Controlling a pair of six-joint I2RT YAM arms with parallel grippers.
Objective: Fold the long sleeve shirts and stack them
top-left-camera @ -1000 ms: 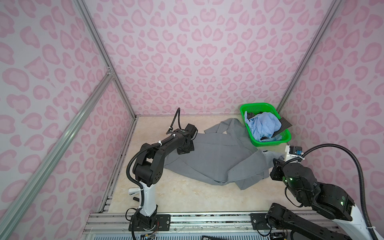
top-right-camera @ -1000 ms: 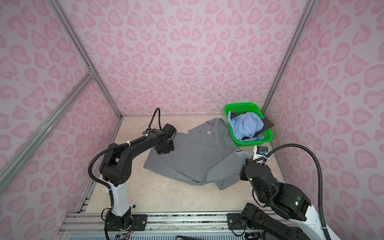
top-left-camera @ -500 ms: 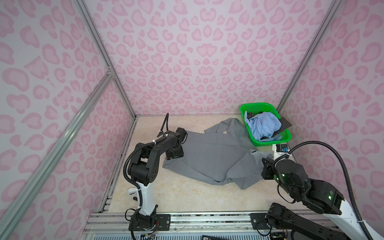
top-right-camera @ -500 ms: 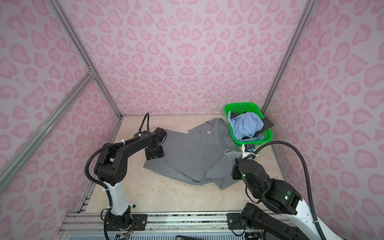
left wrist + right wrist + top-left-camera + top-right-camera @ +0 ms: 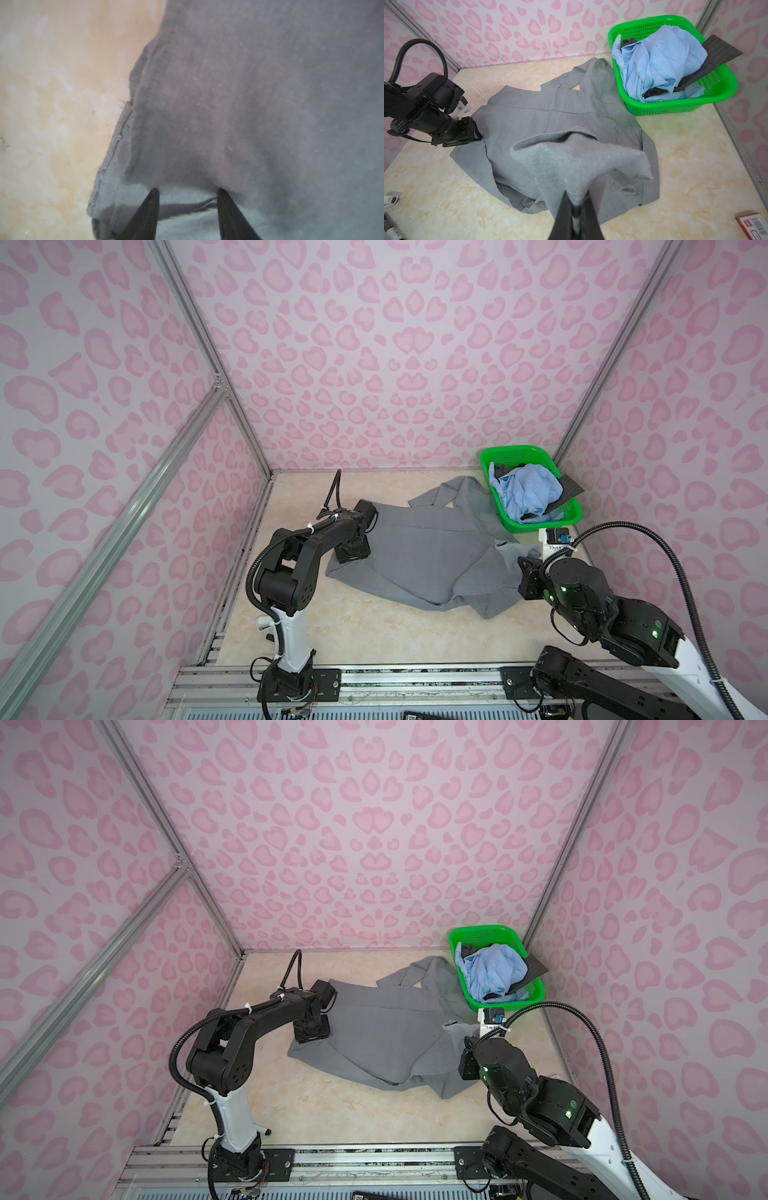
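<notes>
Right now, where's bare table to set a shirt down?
Widest bare table: the near strip between the grey shirt and the front rail. Smaller patch at the far left, between shirt and back wall. Crowded: far right, where the green basket sits right beside the shirt.

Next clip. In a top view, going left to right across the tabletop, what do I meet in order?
left tool → grey shirt → green basket
</notes>
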